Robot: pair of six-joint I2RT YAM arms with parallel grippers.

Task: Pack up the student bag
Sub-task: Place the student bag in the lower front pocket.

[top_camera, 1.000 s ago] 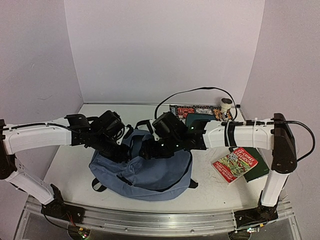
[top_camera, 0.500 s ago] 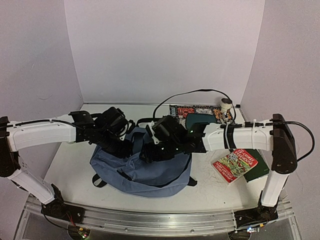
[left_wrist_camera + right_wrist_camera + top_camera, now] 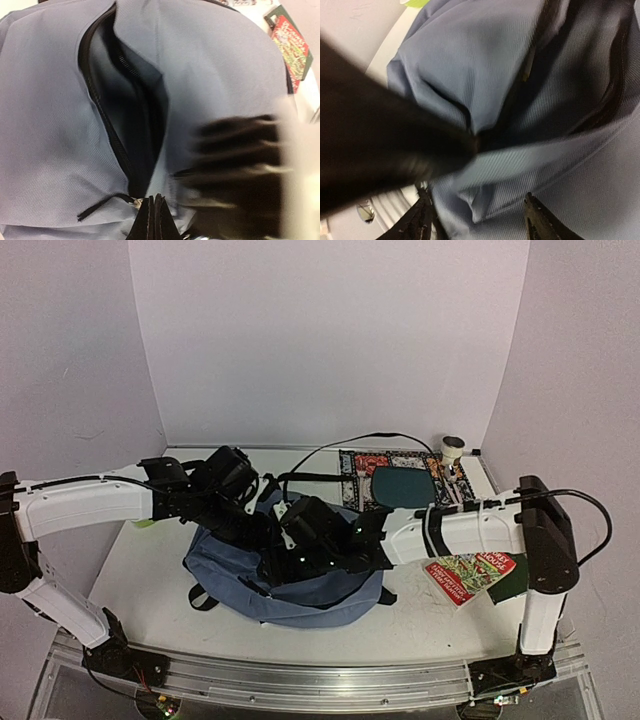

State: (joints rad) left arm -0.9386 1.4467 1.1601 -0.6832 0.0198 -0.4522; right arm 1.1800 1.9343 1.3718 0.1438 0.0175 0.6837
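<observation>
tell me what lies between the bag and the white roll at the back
The teal pouch on a patterned mat lies between bag and roll; top view shows it.

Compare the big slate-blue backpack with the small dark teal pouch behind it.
The large slate-blue fabric backpack is far bigger than the small dark teal flat pouch. The backpack is slumped and creased with its black zipper gaping open, while the pouch lies flat and smooth. The backpack sits mid-table towards the front and the pouch at the rear right. Both are bluish, but the backpack lies on the white table and the pouch on the patterned mat.
</observation>
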